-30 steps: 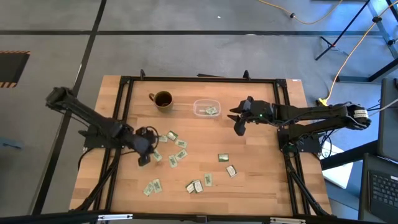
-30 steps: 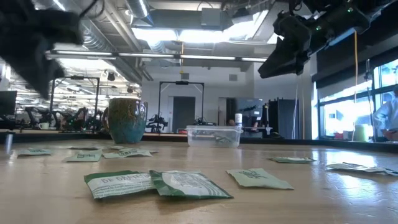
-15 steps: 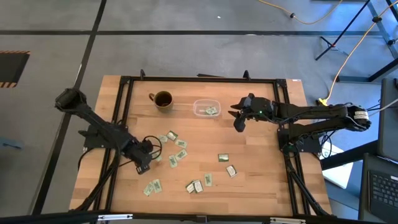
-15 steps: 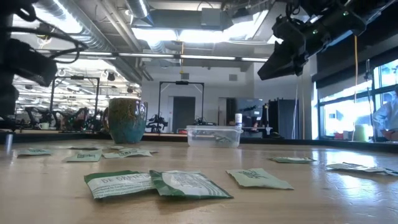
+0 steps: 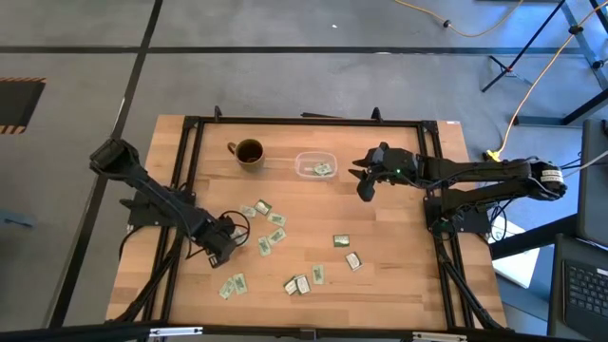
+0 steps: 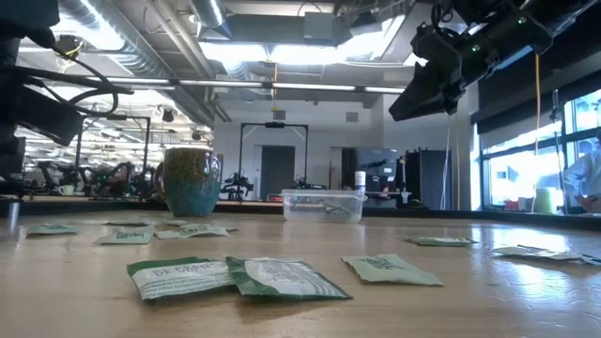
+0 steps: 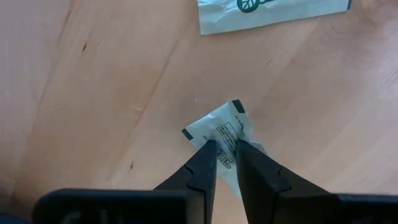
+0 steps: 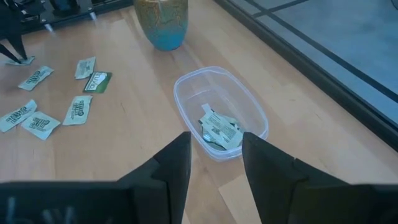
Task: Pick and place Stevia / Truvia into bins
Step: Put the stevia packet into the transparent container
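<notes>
the left hand (image 5: 220, 249) was down at the worktop (image 5: 399, 256) near its left side, its fingers (image 7: 205, 163) nearly closed and pinching one sachet (image 7: 224, 129) by its edge, the paper crumpled against the wood. another sachet (image 7: 273, 9) lay just beyond it, apart. the right hand (image 5: 364, 186) hung in the air just right of the bin (image 5: 315, 165), its fingers (image 8: 177, 163) apart and holding nothing.

the bin sat toward the far middle of the worktop with a few sachets (image 8: 219, 129) inside. a mug (image 5: 249, 152) stood near its left, apart from it. loose sachets (image 5: 269, 224) were scattered over the middle and near part of the worktop: a cluster close to the left hand, a pair (image 5: 344, 251) farther right, and a row (image 5: 299, 282) along the near edge. nothing lay between the right hand and the bin.

the worktop was pale wood inside a black frame (image 5: 304, 122). around it was grey floor with dark lines, a yellow cable (image 5: 513, 104) at the right. in the low view the room behind showed ceiling lights, ducts, windows at the right and a person (image 6: 584, 183) at the picture's edge.
</notes>
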